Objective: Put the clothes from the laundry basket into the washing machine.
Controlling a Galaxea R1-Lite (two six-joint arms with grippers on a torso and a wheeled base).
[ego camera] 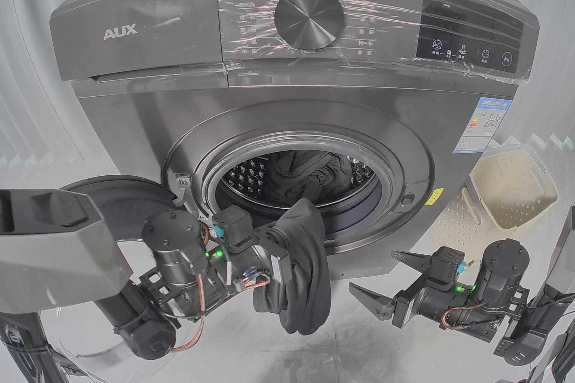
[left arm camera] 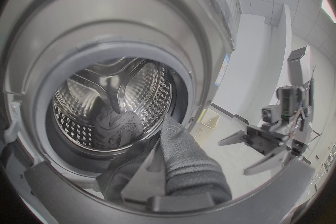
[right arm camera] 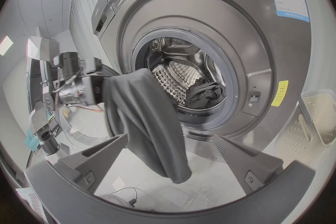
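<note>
The grey washing machine (ego camera: 299, 103) stands with its round opening uncovered; a dark bundle of clothes (ego camera: 311, 172) lies inside the drum (left arm camera: 140, 84). My left gripper (ego camera: 287, 249) is just below and in front of the opening's lower rim, shut on a dark grey garment (ego camera: 302, 276). The cloth drapes over the fingers and hangs down in front of the machine (right arm camera: 147, 123). My right gripper (ego camera: 374, 270) is low to the right of the opening, open and holding nothing, its fingers (right arm camera: 105, 154) spread wide. The cream laundry basket (ego camera: 515, 187) sits by the machine's right side.
The machine's door (ego camera: 120, 204) is swung out to the left, behind my left arm. The pale floor (ego camera: 359, 342) lies in front of the machine. A white curtain hangs behind and beside the machine.
</note>
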